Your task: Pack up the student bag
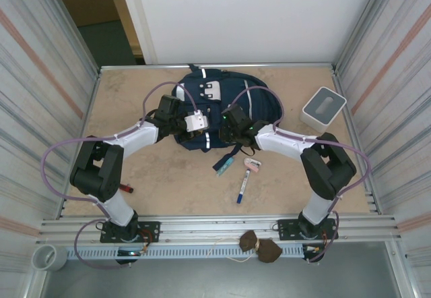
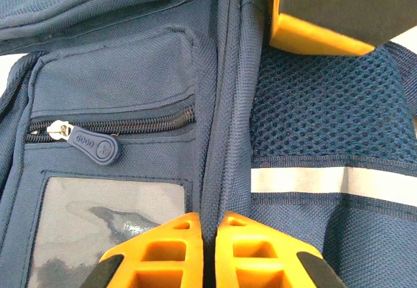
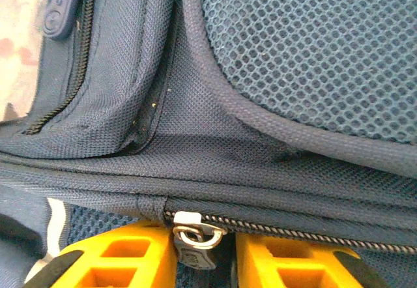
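Lying flat, student bag (image 1: 219,102) with front pocket (image 2: 111,79) zipped

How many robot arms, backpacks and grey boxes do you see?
Robot arms: 2
Backpack: 1
Grey box: 1
Total: 4

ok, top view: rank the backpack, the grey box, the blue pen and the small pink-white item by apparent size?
1. student bag, by far the largest.
2. grey box.
3. blue pen and pink-white item: too close to rank. The pen is longer, the item wider.
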You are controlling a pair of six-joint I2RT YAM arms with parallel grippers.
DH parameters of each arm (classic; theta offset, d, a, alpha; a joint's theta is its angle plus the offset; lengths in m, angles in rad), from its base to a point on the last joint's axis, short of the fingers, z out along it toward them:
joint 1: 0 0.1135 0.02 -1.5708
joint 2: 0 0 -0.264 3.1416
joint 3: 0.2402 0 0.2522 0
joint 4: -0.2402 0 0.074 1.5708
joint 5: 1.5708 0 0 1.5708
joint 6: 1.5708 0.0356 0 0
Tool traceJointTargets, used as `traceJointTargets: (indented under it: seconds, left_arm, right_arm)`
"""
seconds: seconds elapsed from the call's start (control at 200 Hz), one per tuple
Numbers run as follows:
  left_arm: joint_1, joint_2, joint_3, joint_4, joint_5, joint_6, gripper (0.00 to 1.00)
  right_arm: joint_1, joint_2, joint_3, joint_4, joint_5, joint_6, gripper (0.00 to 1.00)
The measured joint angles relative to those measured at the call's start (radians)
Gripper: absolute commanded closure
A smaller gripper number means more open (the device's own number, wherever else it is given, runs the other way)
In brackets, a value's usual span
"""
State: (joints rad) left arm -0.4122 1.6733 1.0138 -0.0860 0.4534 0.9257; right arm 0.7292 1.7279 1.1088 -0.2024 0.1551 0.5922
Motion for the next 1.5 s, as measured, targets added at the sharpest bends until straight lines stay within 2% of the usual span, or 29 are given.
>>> traceJointTargets:
  seconds: [0.175,0.356,0.651,0.897,1.232,1.338,1.498]
  left_arm:
    - [0.0,0.0,0.0,0.0,0.0,0.0,0.99]
    - [0.0,-0.004,0.0,0.0,0.0,0.0,0.99]
    - [0.0,-0.004,0.0,0.001,0.0,0.0,0.99]
    - [0.0,-0.004,0.0,0.0,0.0,0.0,0.99]
    - [0.0,-0.004,0.0,0.0,0.0,0.0,0.99]
    - [0.0,-0.004,0.0,-0.001,0.0,0.0,0.99]
    - [0.001,-0.004,0.0,-0.004,0.001,0.0,0.99]
  right_arm:
    - [0.045,0.042,0.061,-0.063,0.118,-0.003,0.66]
    - [0.076,0.08,0.127,-0.151,0.243,-0.002,0.65]
    - [0.103,0.11,0.164,-0.235,0.365,-0.016,0.79]
    - [0.124,0.136,0.205,-0.274,0.418,-0.051,0.84]
    - [0.127,0.138,0.21,-0.282,0.412,-0.074,0.89]
    - [0.12,0.134,0.208,-0.27,0.359,-0.082,0.89]
    - [0.079,0.048,0.124,-0.183,0.185,-0.082,0.91]
